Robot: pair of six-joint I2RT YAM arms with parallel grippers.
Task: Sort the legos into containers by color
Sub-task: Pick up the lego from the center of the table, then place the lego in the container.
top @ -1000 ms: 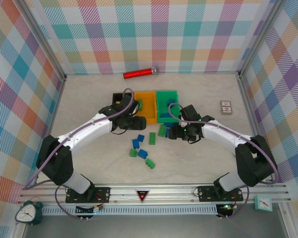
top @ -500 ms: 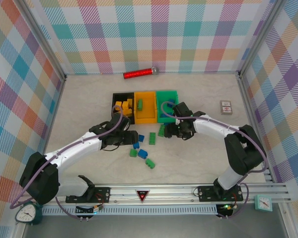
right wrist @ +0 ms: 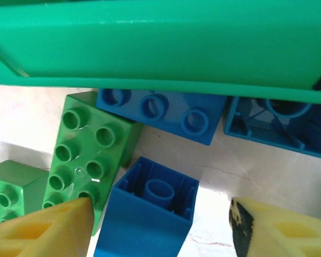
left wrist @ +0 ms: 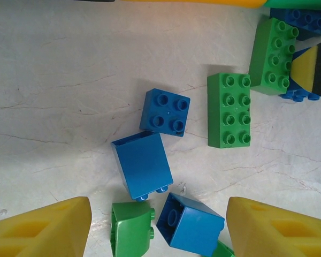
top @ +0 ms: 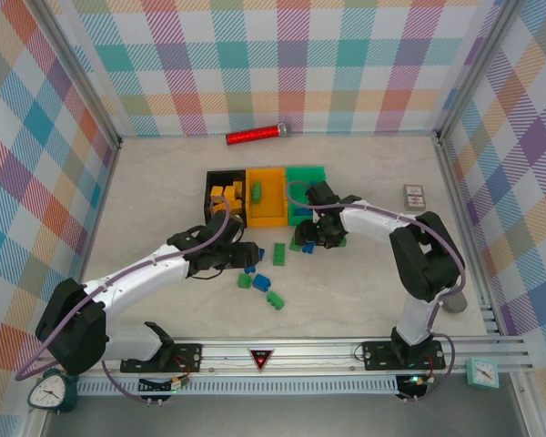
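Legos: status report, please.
Left pincer open above loose blue legos. Right pincer open astride blue lego, beside green container. No obstruction seen.

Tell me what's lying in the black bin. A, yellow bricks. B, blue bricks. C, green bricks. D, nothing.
A: the top view shows yellow bricks inside the black bin.

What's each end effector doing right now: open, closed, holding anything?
Left end effector: open, holding nothing.
Right end effector: open, fingers either side of an upturned blue brick, not clamped.
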